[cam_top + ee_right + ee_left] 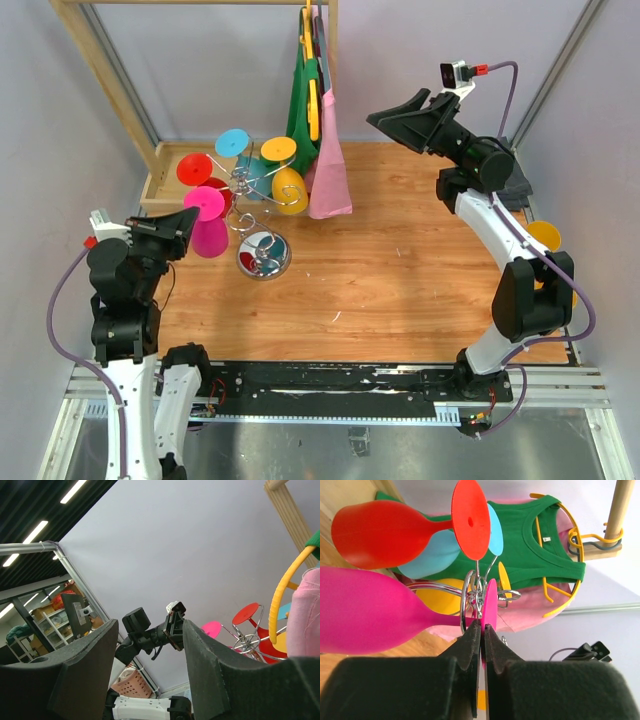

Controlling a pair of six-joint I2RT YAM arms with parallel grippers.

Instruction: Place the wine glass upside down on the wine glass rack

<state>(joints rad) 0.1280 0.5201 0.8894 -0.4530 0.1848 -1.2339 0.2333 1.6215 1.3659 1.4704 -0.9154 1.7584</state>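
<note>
Seemingly the pink glass (370, 610) hangs inverted on the rack (472, 587), left jaws pinching its foot, right jaws spread; only release remains.

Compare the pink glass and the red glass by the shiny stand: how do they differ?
The pink glass is magenta, the red glass scarlet. The left tool pinches the pink glass's foot; no tool holds the red glass. Both have the same shape and sit foot up.

Our left arm is raised and reaches forward to the rack. Our left hand (190, 215) points right, jaws pinched together on the foot of the pink wine glass (370, 610). Our right arm reaches high and forward, and our right hand (375, 119) points left, jaws parted.
</note>
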